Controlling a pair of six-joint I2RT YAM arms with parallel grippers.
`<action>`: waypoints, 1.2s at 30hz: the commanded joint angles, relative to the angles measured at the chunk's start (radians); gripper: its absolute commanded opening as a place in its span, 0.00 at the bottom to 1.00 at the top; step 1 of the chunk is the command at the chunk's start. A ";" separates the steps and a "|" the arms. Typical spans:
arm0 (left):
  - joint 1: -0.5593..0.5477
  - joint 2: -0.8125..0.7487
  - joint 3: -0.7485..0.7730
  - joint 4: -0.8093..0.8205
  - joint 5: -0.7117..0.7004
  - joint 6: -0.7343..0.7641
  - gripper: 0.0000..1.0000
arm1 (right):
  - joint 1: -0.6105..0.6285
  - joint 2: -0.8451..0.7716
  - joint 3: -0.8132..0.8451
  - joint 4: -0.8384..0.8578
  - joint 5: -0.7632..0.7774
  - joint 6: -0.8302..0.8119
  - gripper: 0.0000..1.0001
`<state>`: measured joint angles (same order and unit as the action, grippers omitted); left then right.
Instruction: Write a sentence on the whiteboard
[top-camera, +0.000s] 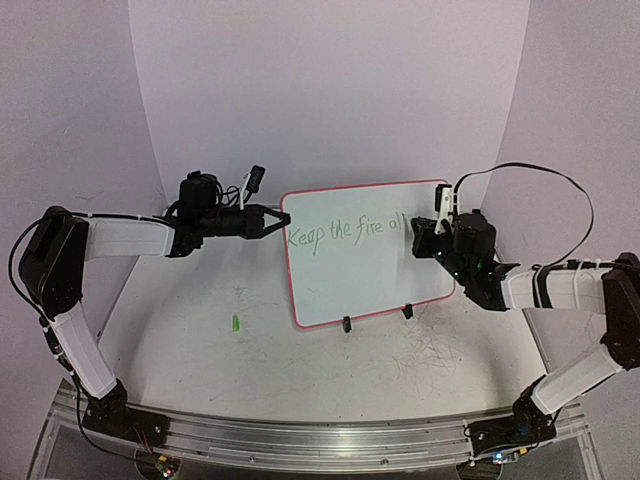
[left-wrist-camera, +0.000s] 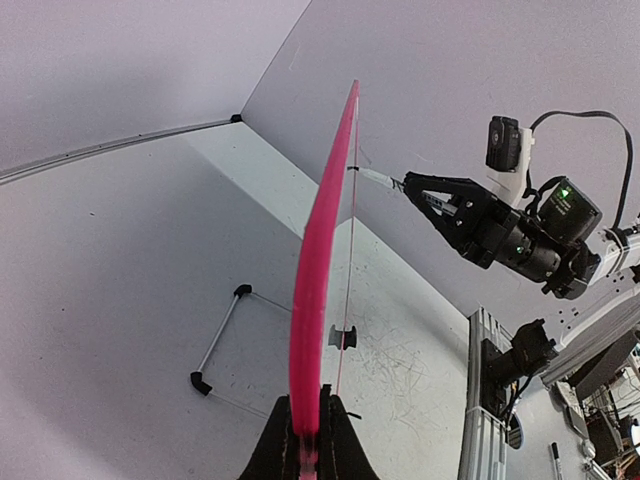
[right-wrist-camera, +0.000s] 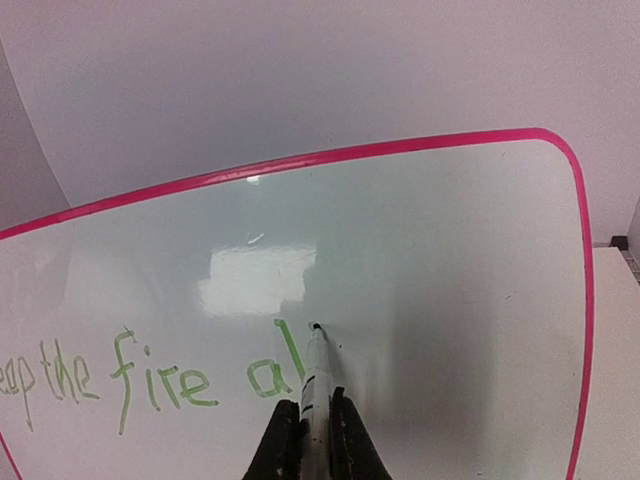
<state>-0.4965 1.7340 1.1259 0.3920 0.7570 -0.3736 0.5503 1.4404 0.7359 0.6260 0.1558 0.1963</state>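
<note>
Whiteboard (top-camera: 370, 280) standing, long axis left-right; marker (right-wrist-camera: 315, 375) points at sentence (top-camera: 345, 232)

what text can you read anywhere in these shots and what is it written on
"Keep the fire al": the sentence, unfinished, in green handwriting on the whiteboard. The marker in the right claw has its tip just right of the "l".
Nothing else is readable: no legible label, brand or number shows on the arms or cameras.
</note>
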 joint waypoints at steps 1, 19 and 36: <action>-0.019 -0.025 0.043 -0.013 0.000 0.052 0.00 | -0.002 -0.075 -0.041 0.000 -0.010 0.013 0.00; -0.022 -0.030 0.041 -0.014 0.001 0.053 0.00 | -0.001 -0.006 -0.014 0.039 -0.017 -0.009 0.00; -0.022 -0.039 0.038 -0.015 -0.001 0.055 0.00 | -0.003 0.001 -0.019 0.025 0.000 -0.007 0.00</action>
<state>-0.4969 1.7340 1.1259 0.3916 0.7567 -0.3714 0.5503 1.4368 0.7002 0.6426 0.1455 0.1856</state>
